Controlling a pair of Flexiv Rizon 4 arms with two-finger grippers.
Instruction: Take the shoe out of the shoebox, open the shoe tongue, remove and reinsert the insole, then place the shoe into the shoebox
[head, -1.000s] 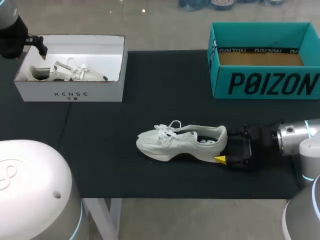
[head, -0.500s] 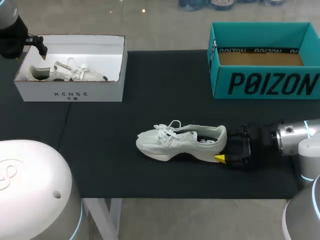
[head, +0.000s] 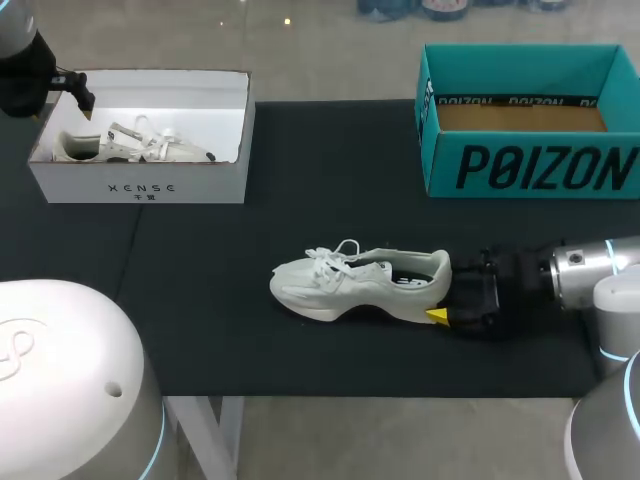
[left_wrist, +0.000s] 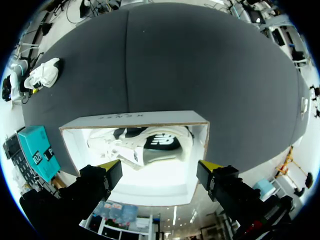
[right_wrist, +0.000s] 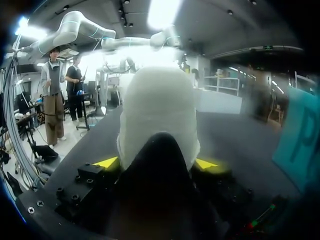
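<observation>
Arm R (head: 590, 265) horiz, low, hand (right_wrist: 156, 163) clamped on shoe (head: 350, 282) heel

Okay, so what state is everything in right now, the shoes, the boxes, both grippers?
White sneaker: upright on its sole, heel gripped.
Right gripper: shut on the heel.
White shoebox: open, second sneaker inside.
Teal shoebox: open, empty.
Left gripper: open, holding nothing.

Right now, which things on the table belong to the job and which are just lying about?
Job: white lace-up trainer, heel in right tool; empty teal cardboard shoebox.
Lying about, probably: white cardboard box holding second white trainer, under left tool.
</observation>
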